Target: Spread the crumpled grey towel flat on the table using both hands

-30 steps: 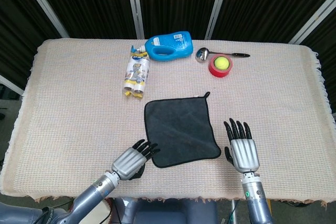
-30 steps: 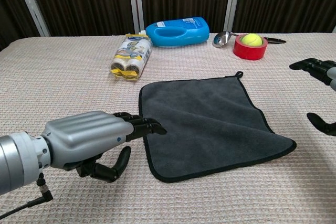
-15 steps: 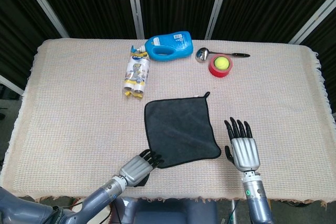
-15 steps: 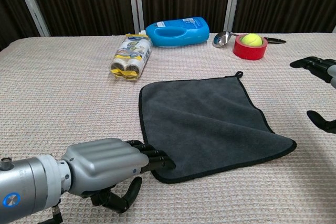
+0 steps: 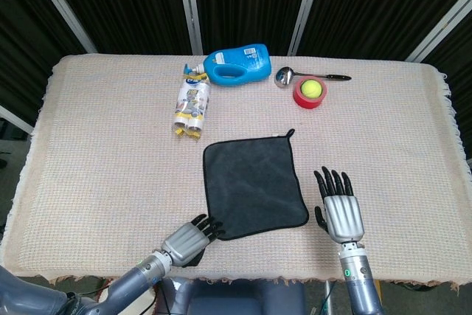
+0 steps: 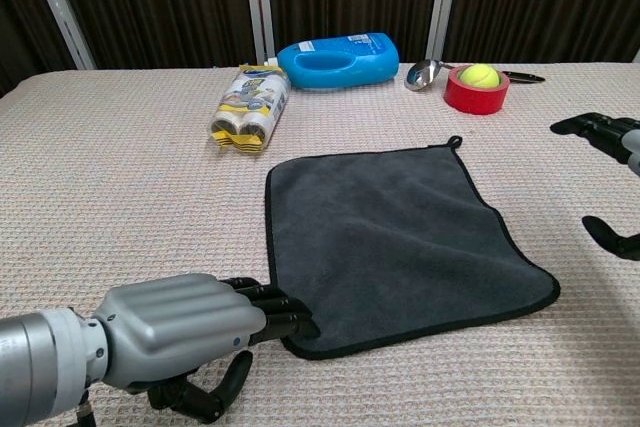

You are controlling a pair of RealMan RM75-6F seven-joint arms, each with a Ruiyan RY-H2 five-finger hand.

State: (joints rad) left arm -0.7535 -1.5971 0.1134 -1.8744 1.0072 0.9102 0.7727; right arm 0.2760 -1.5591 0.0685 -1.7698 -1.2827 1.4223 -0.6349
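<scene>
The dark grey towel [image 5: 254, 186] lies spread out almost flat in the middle of the table, its hanging loop at the far right corner; in the chest view the towel [image 6: 400, 237] shows no big folds. My left hand [image 5: 188, 240] sits near the table's front edge with its fingers stretched out, their tips touching the towel's near left corner. In the chest view the left hand [image 6: 190, 332] holds nothing and its thumb hangs apart below. My right hand [image 5: 339, 208] hovers open above the table, just right of the towel and not touching it; the chest view's right edge cuts off most of the right hand [image 6: 610, 137].
Along the far side stand a blue detergent bottle [image 5: 237, 64], a pack of rolls [image 5: 192, 106], a metal ladle [image 5: 295, 77] and a red tape roll [image 5: 310, 94] with a tennis ball in it. The woven tablecloth's front edge [image 5: 251, 279] runs just behind both hands.
My left hand has slid back toward the front edge, its fingertips following the towel's near left corner. The ripple along the towel's right side has flattened. The right hand has hardly moved.
</scene>
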